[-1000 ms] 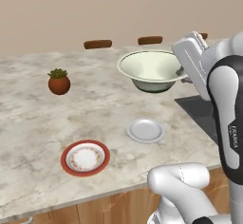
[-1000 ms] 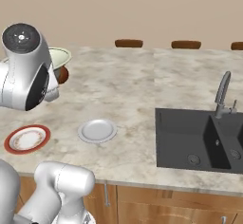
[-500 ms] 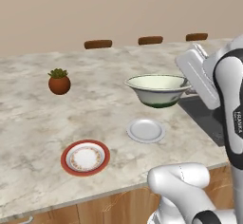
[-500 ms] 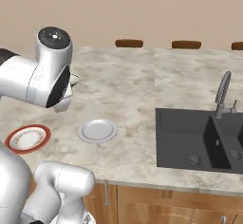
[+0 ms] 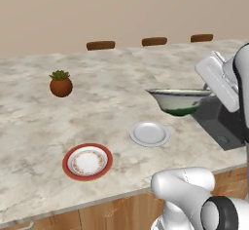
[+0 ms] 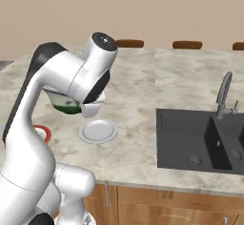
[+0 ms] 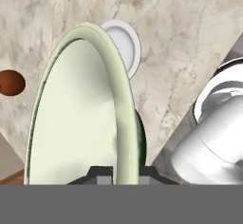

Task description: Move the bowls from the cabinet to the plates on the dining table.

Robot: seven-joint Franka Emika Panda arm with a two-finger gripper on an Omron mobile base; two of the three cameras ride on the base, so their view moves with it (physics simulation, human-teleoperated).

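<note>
Bowl transfer, first delivery under way. The gripper (image 7: 115, 171) is clamped on the rim of the green-banded bowl (image 5: 181, 100), held in the air above the dining table (image 5: 112, 92) — up and to the right of the white plate (image 5: 150, 133). The red plate (image 5: 87, 162) and the white one both lie bare; by this evidence neither bowl has yet been set down.

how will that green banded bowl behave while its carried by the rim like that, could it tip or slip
The bowl is probably stiff ceramic; its rim looks undeformed where the gripper pinches it. Held at one edge only, its weight hangs off to the side, so it may pivot or slip if jolted. Its narrow foot and wide mouth suggest it could wobble when set on the white plate.
</note>
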